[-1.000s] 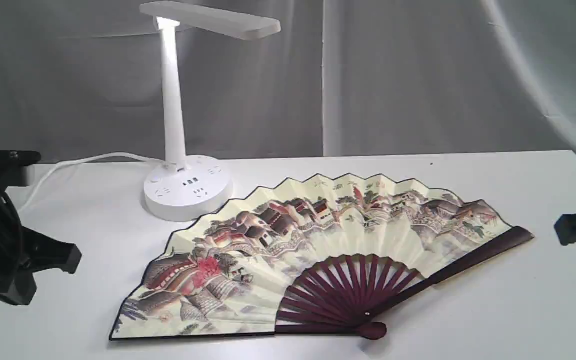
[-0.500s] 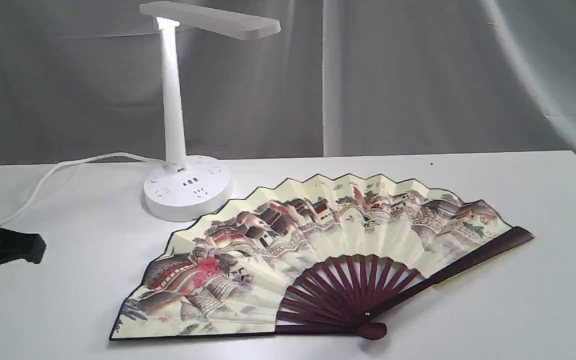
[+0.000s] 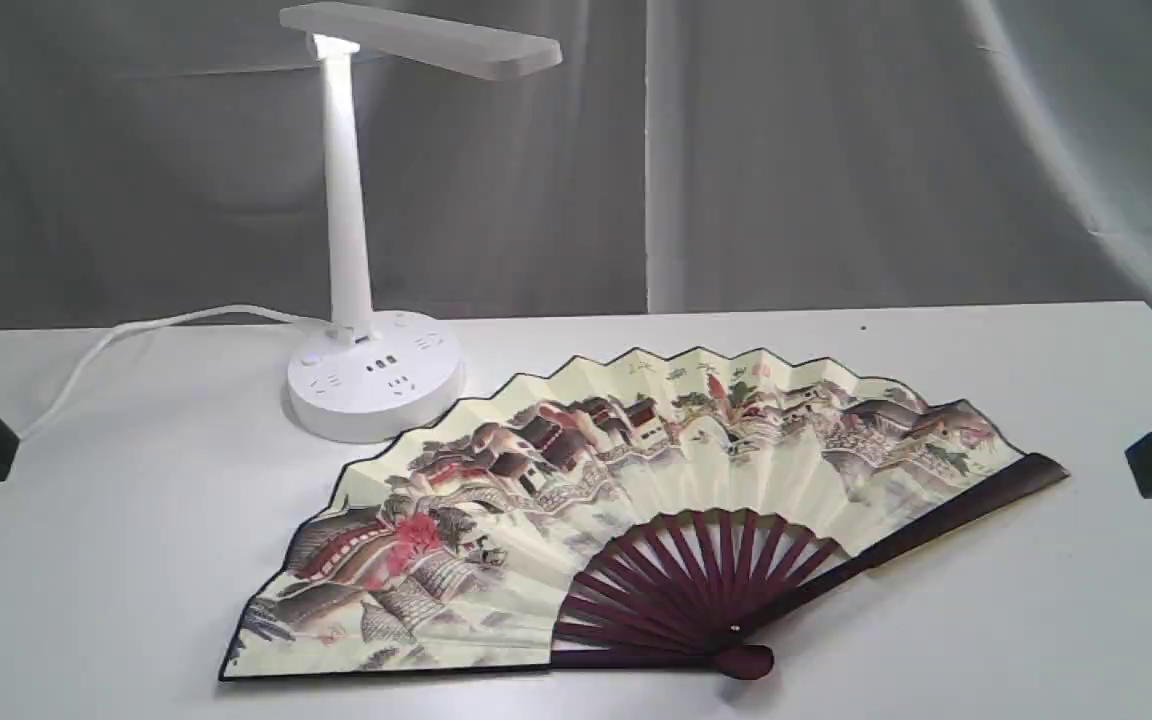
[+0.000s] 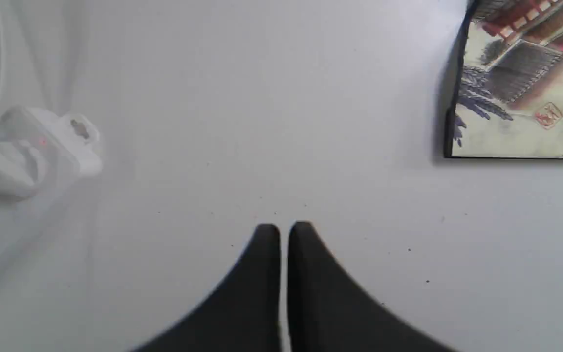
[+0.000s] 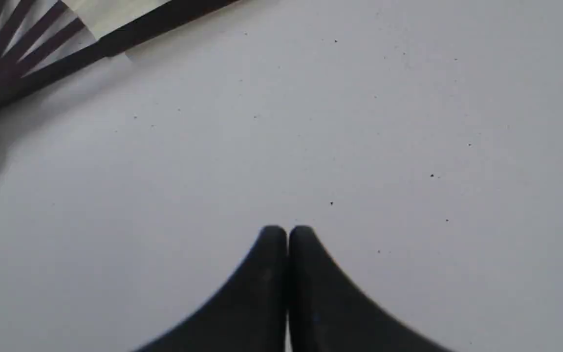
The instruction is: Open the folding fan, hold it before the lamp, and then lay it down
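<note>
A grey draped backdrop hangs behind a white table flecked with faint specks. The folding fan lies fully spread and flat on it, its pleated edge just beside the round base of the desk lamp. The left gripper and the right gripper hover over the tabletop to either side of the fan, each pinched closed on nothing. By this layout the laying-down looks finished, and what remains is only to keep both arms clear of the paper.

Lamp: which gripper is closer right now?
Left. In the exterior view the left gripper sits at the left edge, on the lamp's side; the right gripper is at the far right edge, past the fan.
</note>
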You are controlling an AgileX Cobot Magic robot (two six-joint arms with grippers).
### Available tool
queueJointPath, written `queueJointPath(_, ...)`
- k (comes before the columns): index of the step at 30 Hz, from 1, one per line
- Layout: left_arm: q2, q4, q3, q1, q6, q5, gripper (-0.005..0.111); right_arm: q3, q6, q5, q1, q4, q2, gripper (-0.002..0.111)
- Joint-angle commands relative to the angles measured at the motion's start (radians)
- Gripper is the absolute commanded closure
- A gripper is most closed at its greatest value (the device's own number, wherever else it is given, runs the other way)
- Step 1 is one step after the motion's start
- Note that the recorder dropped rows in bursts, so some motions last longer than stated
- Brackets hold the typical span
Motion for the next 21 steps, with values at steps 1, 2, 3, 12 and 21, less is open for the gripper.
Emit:
queueJointPath(1, -0.028, -0.016, -0.005, 0.002, 0.008, 0.011, 0.107, 0.007, -0.003, 0.017, 0.003, -0.005, -0.010, 0.108)
queueJointPath(2, -0.038, -0.013, -0.005, 0.002, 0.008, 0.011, 0.107, 0.007, -0.003, 0.020, 0.003, -0.005, -0.010, 0.108)
queueJointPath(3, -0.051, -0.013, -0.005, 0.002, 0.008, 0.011, 0.107, 0.007, -0.001, 0.022, 0.003, -0.005, -0.010, 0.108)
queueJointPath(12, -0.219, -0.013, -0.005, 0.002, 0.017, 0.050, 0.107, 0.007, 0.018, 0.055, 0.003, -0.015, -0.056, 0.108)
queueJointPath(21, -0.422, -0.013, -0.005, 0.002, 0.029, 0.087, 0.107, 0.007, 0.016, 0.058, 0.003, -0.015, -0.249, 0.108)
